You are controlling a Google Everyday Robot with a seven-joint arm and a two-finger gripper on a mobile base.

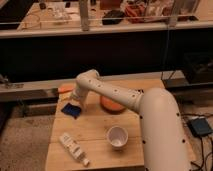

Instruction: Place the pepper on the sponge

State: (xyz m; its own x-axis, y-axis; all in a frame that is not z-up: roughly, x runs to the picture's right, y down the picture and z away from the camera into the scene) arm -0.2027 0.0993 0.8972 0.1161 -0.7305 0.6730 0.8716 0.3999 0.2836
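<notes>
The pepper (pixel 65 90) is a small orange piece lying at the table's far left edge. Just in front of it lies the sponge (pixel 70 109), a flat dark blue pad. My white arm reaches in from the lower right, bends at an elbow above the table, and drops toward the left. The gripper (pixel 76 100) hangs at the arm's end, right of the pepper and over the sponge's far right corner. Whether it touches either one is hidden by the arm.
A large round orange dish (pixel 113 105) sits mid-table, partly behind the arm. Toward the front stands a white cup (pixel 116 136), and a white labelled bottle (pixel 73 148) lies at the front left. The wooden table (pixel 95 127) ends close to the sponge's left side.
</notes>
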